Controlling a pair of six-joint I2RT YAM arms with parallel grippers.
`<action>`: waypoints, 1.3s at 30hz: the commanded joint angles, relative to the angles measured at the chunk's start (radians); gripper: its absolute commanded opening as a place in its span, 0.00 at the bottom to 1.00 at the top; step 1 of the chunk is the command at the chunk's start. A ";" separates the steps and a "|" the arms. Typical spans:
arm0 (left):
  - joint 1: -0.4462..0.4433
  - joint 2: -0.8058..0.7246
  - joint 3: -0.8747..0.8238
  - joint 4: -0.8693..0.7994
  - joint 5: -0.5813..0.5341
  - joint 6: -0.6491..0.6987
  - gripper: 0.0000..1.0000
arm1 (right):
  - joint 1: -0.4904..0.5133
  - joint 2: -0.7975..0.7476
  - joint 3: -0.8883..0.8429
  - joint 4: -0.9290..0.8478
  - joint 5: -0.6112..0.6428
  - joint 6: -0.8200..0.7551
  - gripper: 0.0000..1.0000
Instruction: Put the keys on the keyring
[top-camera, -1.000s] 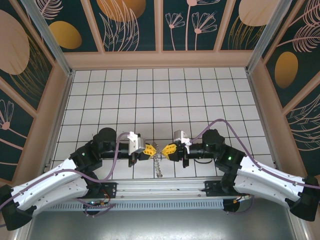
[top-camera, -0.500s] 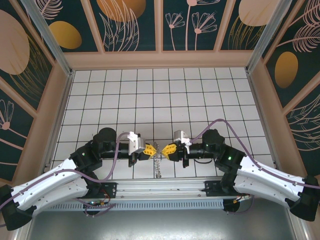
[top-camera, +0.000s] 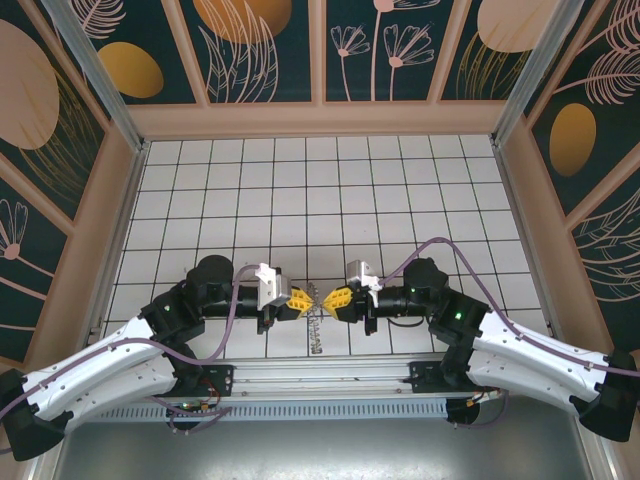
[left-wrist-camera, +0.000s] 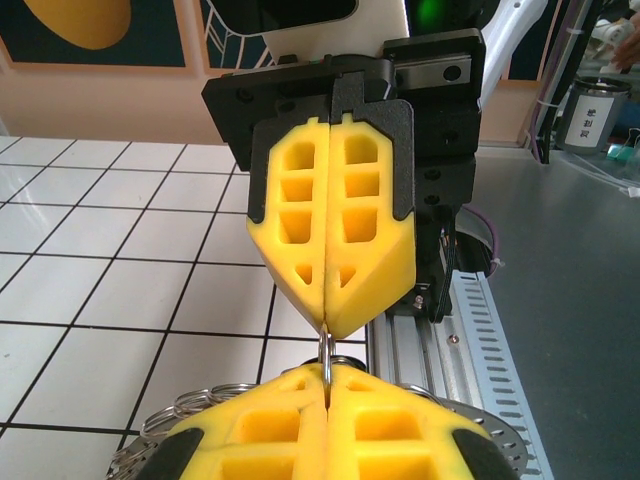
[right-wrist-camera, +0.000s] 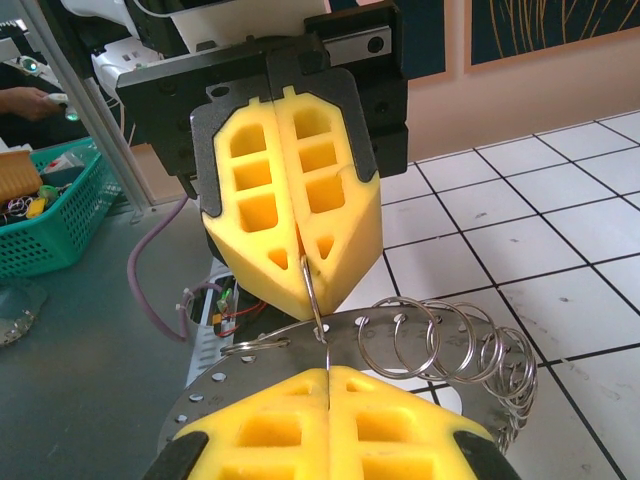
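The keyring (right-wrist-camera: 400, 345) is a flat grey metal hoop with holes along its rim and many small wire loops (right-wrist-camera: 440, 335) threaded through them. It hangs between the two yellow grippers over the table's near edge, sagging down toward the rail (top-camera: 318, 330). My left gripper (top-camera: 300, 300) (left-wrist-camera: 328, 375) and right gripper (top-camera: 337, 298) (right-wrist-camera: 328, 375) meet tip to tip. Both are shut on the same thin small loop (left-wrist-camera: 327, 350) (right-wrist-camera: 312, 290), one from each side. The keys are out of view.
The white tiled floor (top-camera: 300, 200) stretches away behind the grippers, walled by patterned panels. A perforated metal rail (left-wrist-camera: 450, 330) runs along the near edge. A green basket (right-wrist-camera: 50, 220) stands off the table to one side.
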 joint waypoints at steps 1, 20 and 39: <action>-0.004 -0.001 0.025 0.021 0.022 -0.001 0.00 | -0.007 -0.005 0.036 0.037 -0.017 -0.014 0.00; -0.004 0.007 0.025 0.023 0.023 -0.004 0.00 | -0.007 -0.010 0.033 0.045 -0.026 -0.014 0.00; -0.004 0.003 0.007 0.055 0.031 -0.017 0.00 | -0.007 -0.060 -0.040 0.040 0.019 0.006 0.00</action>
